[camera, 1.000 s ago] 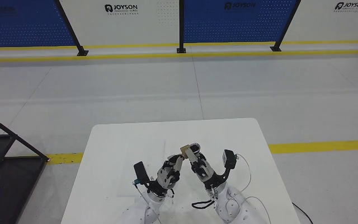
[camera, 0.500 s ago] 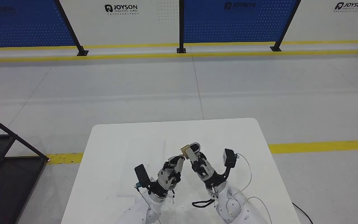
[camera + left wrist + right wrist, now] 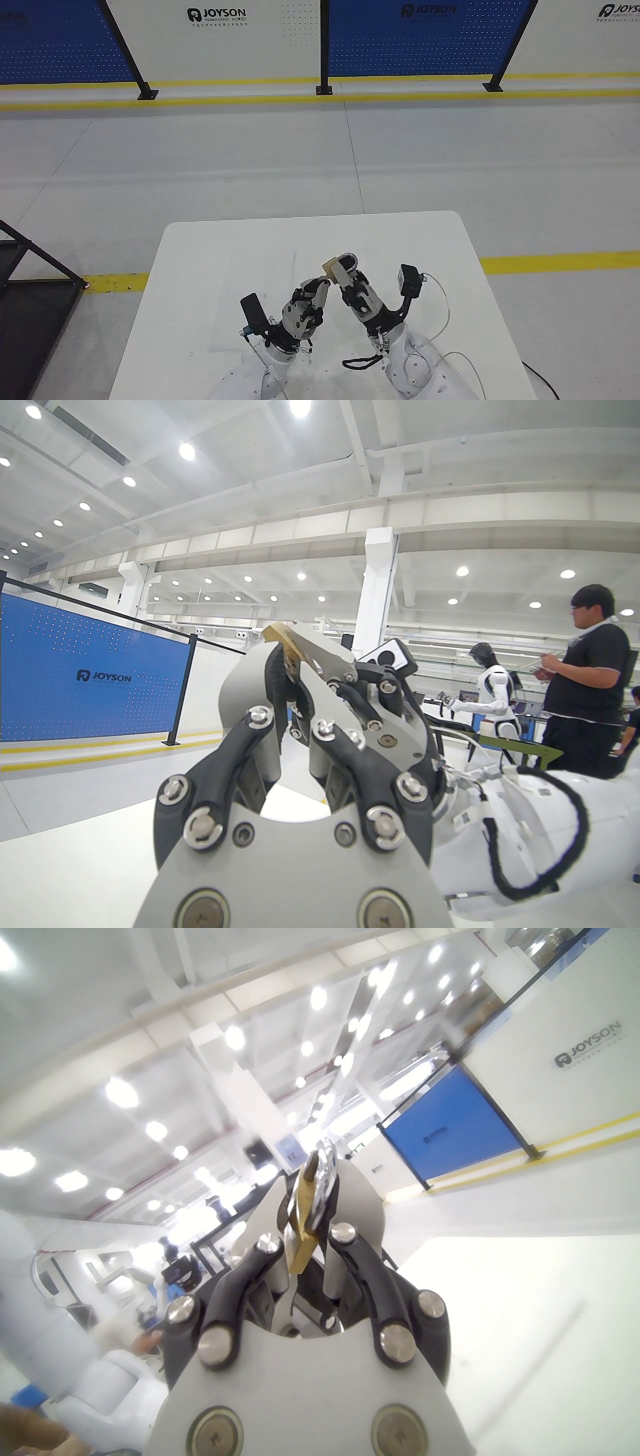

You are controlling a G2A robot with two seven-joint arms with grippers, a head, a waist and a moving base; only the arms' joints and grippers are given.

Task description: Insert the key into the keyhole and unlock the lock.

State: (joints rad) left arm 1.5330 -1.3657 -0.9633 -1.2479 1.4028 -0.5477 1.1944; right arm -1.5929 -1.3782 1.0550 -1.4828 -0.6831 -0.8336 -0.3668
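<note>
Hardly anything has shifted this past second: the right gripper still pinches the brass lock above the counter's middle. The left gripper stays pressed shut at the lock's 8 o'clock, probably on the hidden key. Insertion looks finished.

My left gripper shows pale grey fingers on black linkages with silver screws; my right gripper is built alike. A black cable loops over a white arm shell.
</note>
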